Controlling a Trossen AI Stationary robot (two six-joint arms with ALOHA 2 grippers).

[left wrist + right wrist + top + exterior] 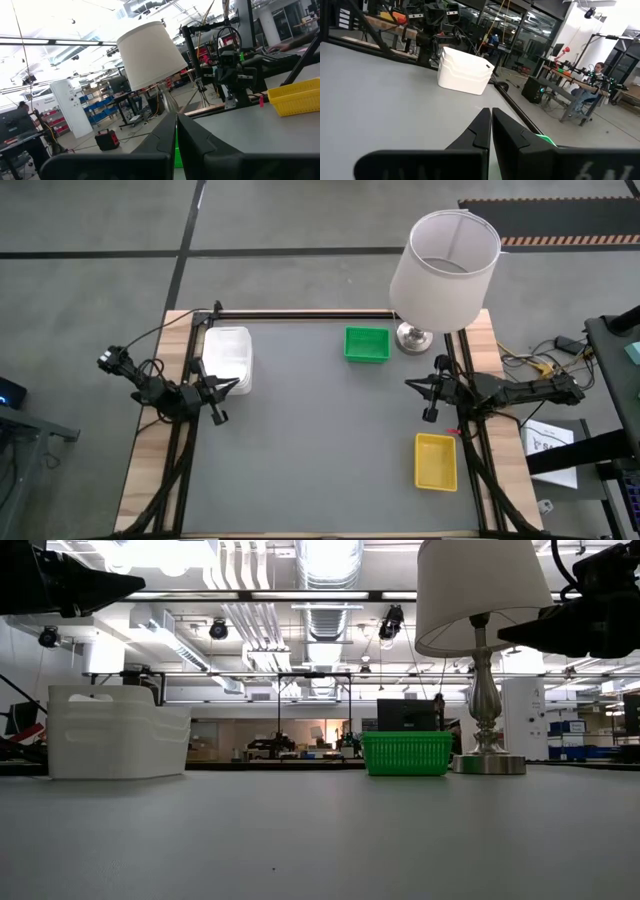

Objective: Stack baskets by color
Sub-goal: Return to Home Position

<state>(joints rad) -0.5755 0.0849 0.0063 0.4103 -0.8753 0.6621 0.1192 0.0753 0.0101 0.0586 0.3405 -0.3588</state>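
**Three nested stacks on the bench (320,440), sorted by colour.** In the high view, the white baskets (228,358) stand at the upper left, just beside the left tool (214,388). The green baskets (367,344) stand at the upper edge near the middle, close to the foot of the lamp (443,268). The yellow baskets (437,461) lie at the lower right, by the bench edge. The stacks are well apart from one another.

Judged by look, each basket is thin moulded plastic: light, fairly stiff at the raised rim, springy in the wall, and smooth enough to slide on the grey bench top. The low view shows a fine lattice in the green wall and a cut-out handle near the white rim.

The best hold is probably a pinch over a rim wall, one finger inside and one outside. A nested stack may come apart if only its top rim is taken.

Both tools hang clear of every basket, the left tool at the left edge and the right tool (430,392) at the right edge. Each has its fingers closed together on nothing.
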